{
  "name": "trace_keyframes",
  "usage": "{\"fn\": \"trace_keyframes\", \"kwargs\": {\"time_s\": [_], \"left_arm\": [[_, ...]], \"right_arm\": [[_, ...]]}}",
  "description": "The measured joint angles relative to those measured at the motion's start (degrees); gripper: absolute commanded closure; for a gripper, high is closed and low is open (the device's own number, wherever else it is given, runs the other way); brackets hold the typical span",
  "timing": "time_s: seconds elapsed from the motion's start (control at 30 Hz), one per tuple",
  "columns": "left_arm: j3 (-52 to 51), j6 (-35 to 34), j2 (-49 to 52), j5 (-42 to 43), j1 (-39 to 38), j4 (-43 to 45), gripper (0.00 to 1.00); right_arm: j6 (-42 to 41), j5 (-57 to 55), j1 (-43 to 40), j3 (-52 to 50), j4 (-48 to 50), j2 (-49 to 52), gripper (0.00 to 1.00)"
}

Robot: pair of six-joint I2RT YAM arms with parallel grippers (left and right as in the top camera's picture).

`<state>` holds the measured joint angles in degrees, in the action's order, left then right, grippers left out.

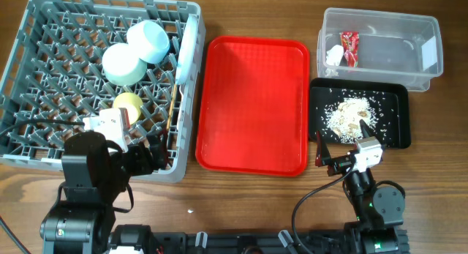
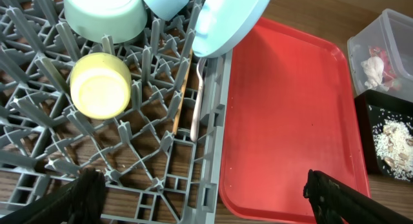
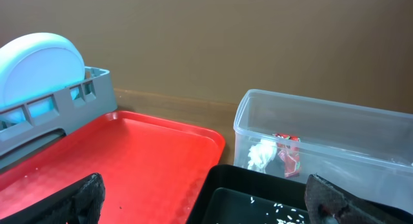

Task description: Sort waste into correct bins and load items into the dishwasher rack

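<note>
The grey dishwasher rack (image 1: 44, 78) holds the pale blue bowl (image 1: 148, 40), pale green bowl (image 1: 121, 64), yellow-green cup (image 1: 128, 104), upright pale blue plate (image 1: 187, 45), white fork (image 2: 197, 104) and chopstick (image 1: 171, 107). The clear tub (image 1: 395, 53) holds the red wrapper (image 1: 350, 47) and white tissue (image 1: 334, 55). The black tray (image 1: 395, 107) holds rice scraps (image 1: 351, 115). My left gripper (image 2: 203, 195) is open and empty over the rack's front right corner. My right gripper (image 3: 203, 198) is open and empty at the black tray's near edge.
The bare red serving tray (image 1: 252, 104) lies between the rack and the bins. Wooden tabletop runs along the front, with a small white crumb (image 1: 191, 210) near the left arm's base.
</note>
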<state>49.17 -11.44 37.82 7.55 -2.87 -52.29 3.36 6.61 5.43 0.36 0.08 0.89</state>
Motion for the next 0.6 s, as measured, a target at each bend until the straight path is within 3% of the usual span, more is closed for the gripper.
{"fn": "trace_keyframes", "kwargs": {"time_s": [0.27, 0.5, 0.6], "left_arm": [[0.0, 0.0, -1.4, 0.0, 0.0, 0.0, 0.0], [-0.68, 0.7, -13.16, -1.99, 0.15, -1.38, 0.0], [-7.93, 0.9, -19.89, -3.3, 1.14, 3.39, 0.0]], "right_arm": [[0.02, 0.0, 0.0, 0.0, 0.0, 0.0, 0.0], [0.02, 0.0, 0.0, 0.0, 0.0, 0.0, 0.0], [0.02, -0.02, 0.0, 0.0, -0.02, 0.0, 0.0]]}}
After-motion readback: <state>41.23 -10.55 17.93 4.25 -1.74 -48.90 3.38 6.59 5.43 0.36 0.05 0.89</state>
